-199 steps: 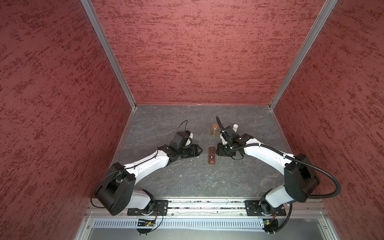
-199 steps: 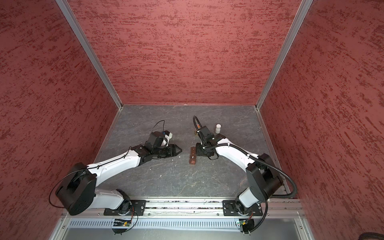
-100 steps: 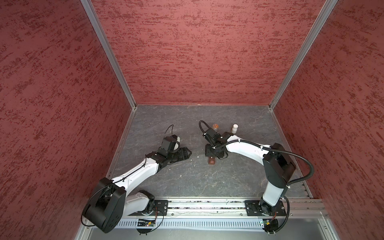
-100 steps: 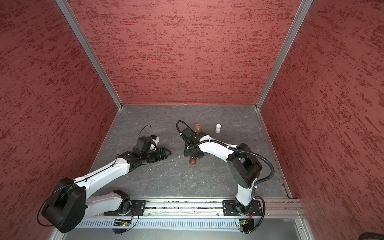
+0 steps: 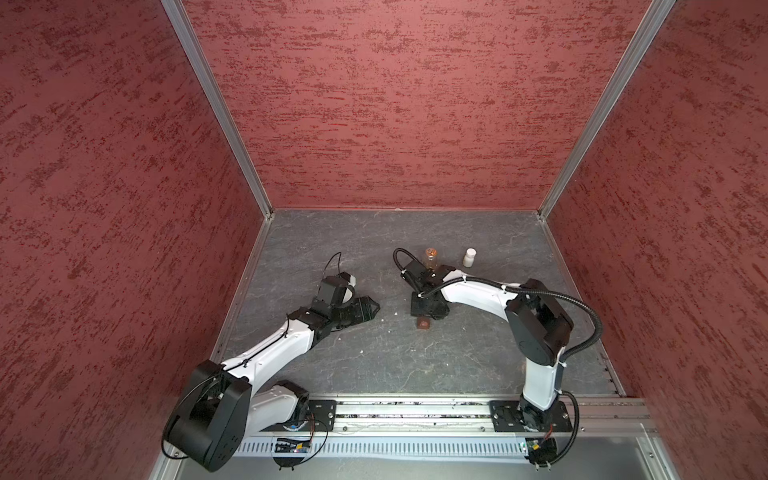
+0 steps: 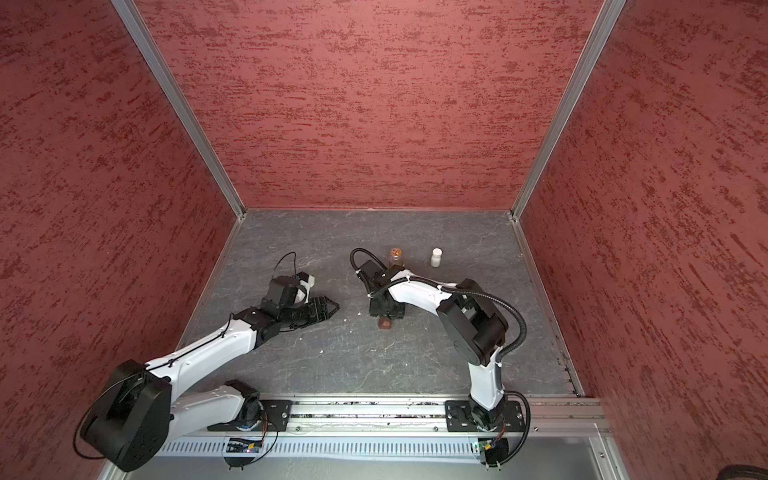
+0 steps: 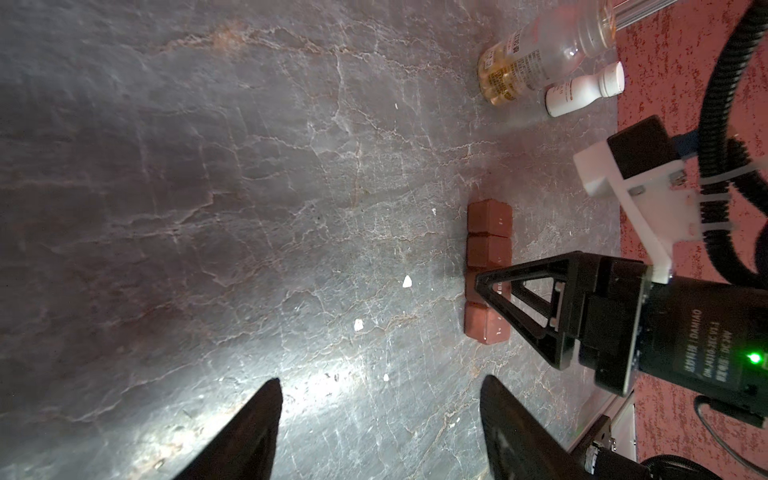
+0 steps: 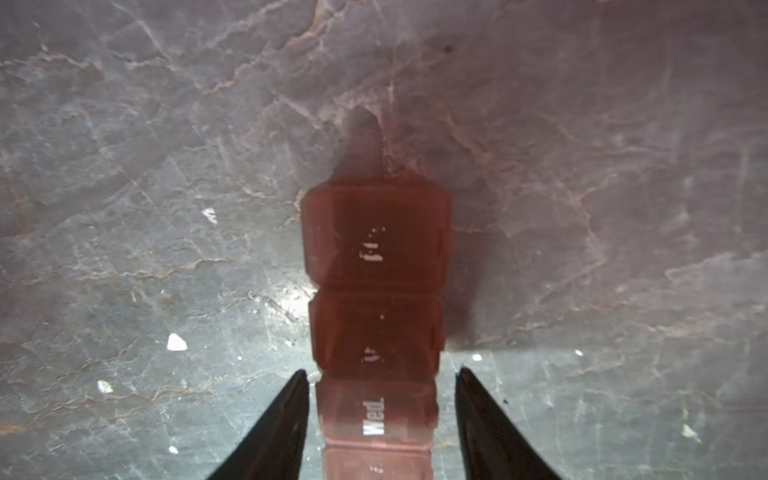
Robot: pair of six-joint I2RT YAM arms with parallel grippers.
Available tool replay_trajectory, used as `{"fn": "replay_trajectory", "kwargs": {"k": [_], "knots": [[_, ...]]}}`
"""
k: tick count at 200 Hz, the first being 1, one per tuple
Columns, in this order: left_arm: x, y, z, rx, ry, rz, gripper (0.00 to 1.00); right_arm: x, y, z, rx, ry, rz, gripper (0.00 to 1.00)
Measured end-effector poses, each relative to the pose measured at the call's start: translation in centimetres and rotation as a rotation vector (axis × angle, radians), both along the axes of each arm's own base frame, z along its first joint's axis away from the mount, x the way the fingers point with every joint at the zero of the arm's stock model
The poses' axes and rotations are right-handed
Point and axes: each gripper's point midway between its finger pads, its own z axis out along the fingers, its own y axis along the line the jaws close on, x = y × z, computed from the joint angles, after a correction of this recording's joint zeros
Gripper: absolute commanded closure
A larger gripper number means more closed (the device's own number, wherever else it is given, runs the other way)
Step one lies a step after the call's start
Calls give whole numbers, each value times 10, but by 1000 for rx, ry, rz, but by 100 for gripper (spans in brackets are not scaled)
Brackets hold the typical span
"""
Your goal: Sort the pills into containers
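Observation:
The containers [image 8: 376, 249] are a narrow brown strip of square lidded compartments with white marks, lying mid-table. In both top views my right arm hides all but the near end of the containers [image 5: 424, 323] [image 6: 384, 323]. My right gripper [image 8: 381, 372] [image 5: 430, 309] points down over the strip, open, its jaws on either side of the "Wed" compartment with a small gap on one side. Small white flecks [image 7: 407, 281] [image 8: 176, 342] lie on the table left of the strip. My left gripper [image 7: 382, 380] [image 5: 372, 309] is open and empty, low over the table, left of the flecks.
An amber bottle [image 5: 431, 257] [image 7: 540, 54] and a small white bottle [image 5: 469, 257] [image 7: 582, 89] stand behind the strip. Red walls enclose the grey stone-patterned table [image 5: 374, 365] on three sides. The arms' rail runs along the front edge.
My right gripper has swung left from beside the strip to over it. My left arm has drawn back to the left, away from the strip. Both have hardly moved in the last half second.

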Motion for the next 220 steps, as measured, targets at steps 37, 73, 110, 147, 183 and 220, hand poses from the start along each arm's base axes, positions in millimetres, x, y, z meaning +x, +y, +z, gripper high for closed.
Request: {"fn": "replay_trajectory", "kwargs": {"k": [37,73,110,147,183,220], "knots": [[2,0,2,-6,-7,1,25,3,1,0,1,1,5,59],[1,-3,3,-20,-8,-9,25,3,1,1,2,-1,11,61],[6,-20,8,-119,-17,-50,25,3,1,16,20,-24,35,60],[15,-51,17,-289,-17,-109,28,-4,0,56,93,-90,91,59],[14,-90,28,-420,-9,-199,32,-20,-2,74,152,-100,149,58],[14,-124,50,-490,-42,-286,35,-34,-3,75,184,-73,194,58]]}}
